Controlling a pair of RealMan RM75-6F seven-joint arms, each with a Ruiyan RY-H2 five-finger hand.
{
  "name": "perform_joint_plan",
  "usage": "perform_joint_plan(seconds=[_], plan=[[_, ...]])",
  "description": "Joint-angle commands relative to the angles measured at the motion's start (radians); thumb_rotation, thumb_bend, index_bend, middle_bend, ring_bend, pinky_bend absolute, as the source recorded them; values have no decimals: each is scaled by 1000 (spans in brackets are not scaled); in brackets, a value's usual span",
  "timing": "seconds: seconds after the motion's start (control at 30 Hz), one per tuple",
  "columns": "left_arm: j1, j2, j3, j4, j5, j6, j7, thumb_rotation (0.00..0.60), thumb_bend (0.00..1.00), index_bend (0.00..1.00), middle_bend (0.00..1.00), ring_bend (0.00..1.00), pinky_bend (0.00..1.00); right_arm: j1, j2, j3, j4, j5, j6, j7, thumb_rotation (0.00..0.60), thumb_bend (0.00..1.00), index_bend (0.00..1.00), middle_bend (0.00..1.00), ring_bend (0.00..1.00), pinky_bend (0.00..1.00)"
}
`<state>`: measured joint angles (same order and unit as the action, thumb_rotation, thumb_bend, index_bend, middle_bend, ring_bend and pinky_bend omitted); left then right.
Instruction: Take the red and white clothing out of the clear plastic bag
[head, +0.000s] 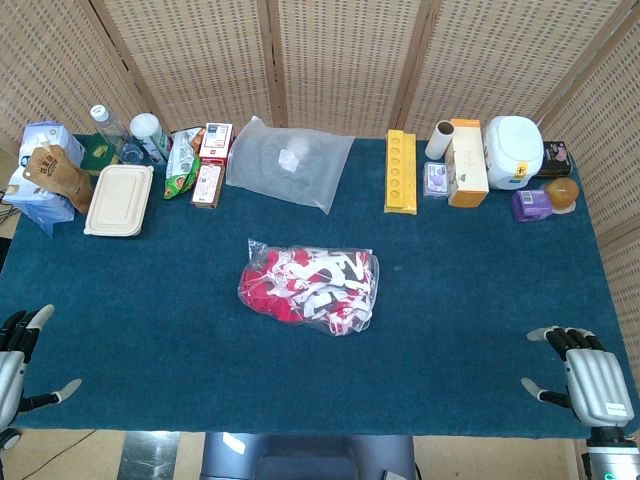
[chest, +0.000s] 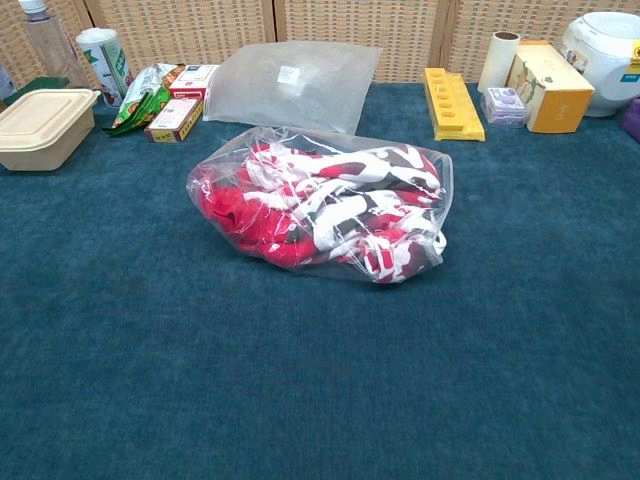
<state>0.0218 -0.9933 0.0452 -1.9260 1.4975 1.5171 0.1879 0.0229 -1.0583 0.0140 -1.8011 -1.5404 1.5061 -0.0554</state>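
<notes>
Lying soft and light, the clothing (chest: 320, 205) fills a slippery bag (chest: 437, 175); left hand (head: 18, 355) and right hand (head: 583, 375) rest released, so pinching the bag's loose edge seems best.

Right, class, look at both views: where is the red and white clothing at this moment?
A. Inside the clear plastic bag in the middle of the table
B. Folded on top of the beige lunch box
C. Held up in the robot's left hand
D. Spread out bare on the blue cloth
A: the red and white clothing lies bunched inside the clear plastic bag mid-table, while the left hand and right hand rest at the near edge, holding nothing.
</notes>
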Motion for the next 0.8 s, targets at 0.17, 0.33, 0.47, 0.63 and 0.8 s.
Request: perform_joint_plan(seconds=[0.17,0.33,0.47,0.63,0.8], plan=[[-7,-5,-3,-4,-17,-19,7,600,99,69,125,63,195,15,-6,13,0,8,-16,1,600,62,356,383,326,242],[-14,6,-9,-12,-3,-17,9,600,100,69,125,63,194,10,-5,12,5,5,-9,11,600,62,356,382,326,242],[-54,26,-23,-26,11,-62,18,600,99,69,125,63,194,5,-6,11,6,8,-4,16,600,62,356,383,326,242],[-141,56,-57,-64,15,-163,36,600,99,70,125,63,193,1,-7,12,9,6,4,21,600,62,356,382,326,242],[-240,68,-98,-113,-6,-278,74,600,98,69,125,63,193,-8,-10,8,18,-2,16,33,600,62,356,383,326,242]])
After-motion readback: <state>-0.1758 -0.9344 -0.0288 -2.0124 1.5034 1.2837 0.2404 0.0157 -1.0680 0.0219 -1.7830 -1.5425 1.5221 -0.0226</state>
